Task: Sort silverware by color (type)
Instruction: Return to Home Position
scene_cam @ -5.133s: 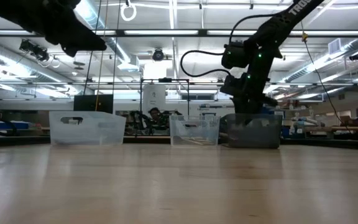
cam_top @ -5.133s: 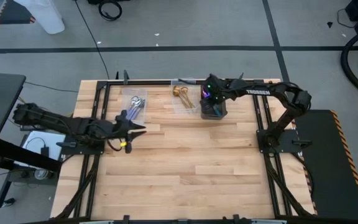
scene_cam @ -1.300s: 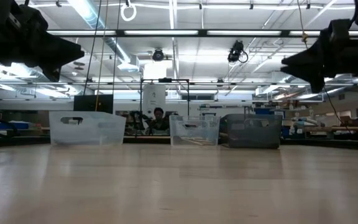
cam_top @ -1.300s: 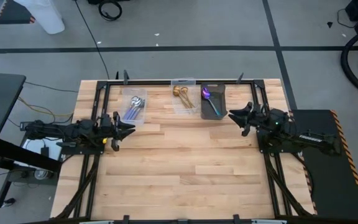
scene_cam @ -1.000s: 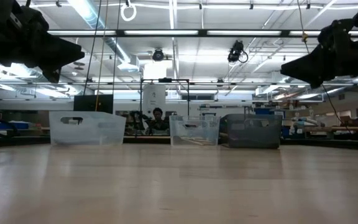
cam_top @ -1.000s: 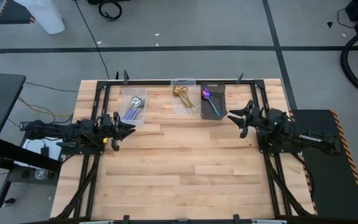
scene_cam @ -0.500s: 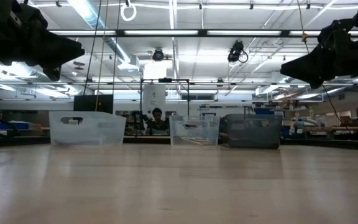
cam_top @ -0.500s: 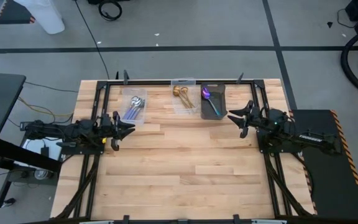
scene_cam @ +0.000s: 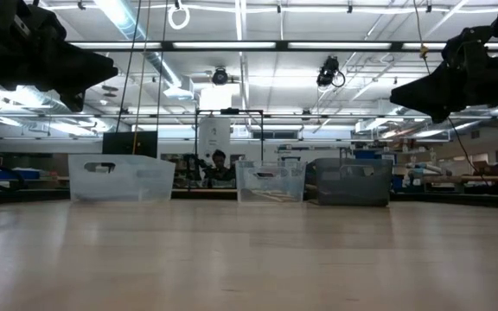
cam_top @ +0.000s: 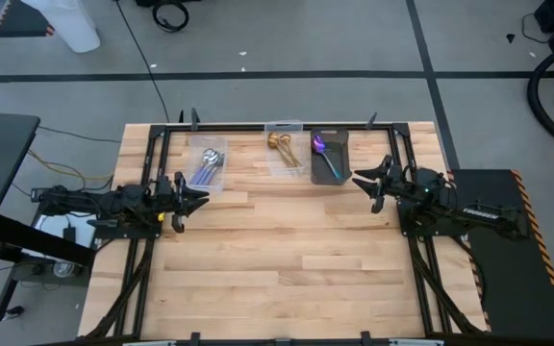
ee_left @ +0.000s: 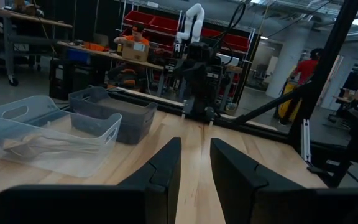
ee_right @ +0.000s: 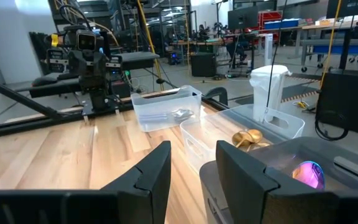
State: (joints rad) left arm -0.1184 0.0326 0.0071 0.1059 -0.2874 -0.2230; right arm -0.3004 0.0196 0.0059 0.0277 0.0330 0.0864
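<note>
The silverware lies in three bins at the table's far edge. Silver-bowled spoons (cam_top: 210,165) are in the left clear bin (cam_top: 196,161). Gold spoons (cam_top: 281,144) are in the middle clear bin (cam_top: 284,165), and a purple spoon (cam_top: 319,146) lies in the dark bin (cam_top: 340,154). My left gripper (cam_top: 204,197) hovers level at the table's left side, just near of the left bin, open with nothing between its fingers (ee_left: 166,165). My right gripper (cam_top: 362,183) hovers level at the right side, beside the dark bin, open and holding nothing (ee_right: 191,168).
Black frame rails (cam_top: 152,163) run along the table's left, right and far sides. The wooden tabletop (cam_top: 287,250) stretches toward the near edge. Beyond the table a person (scene_cam: 220,164) shows in the workshop, with others (ee_left: 303,68) farther off.
</note>
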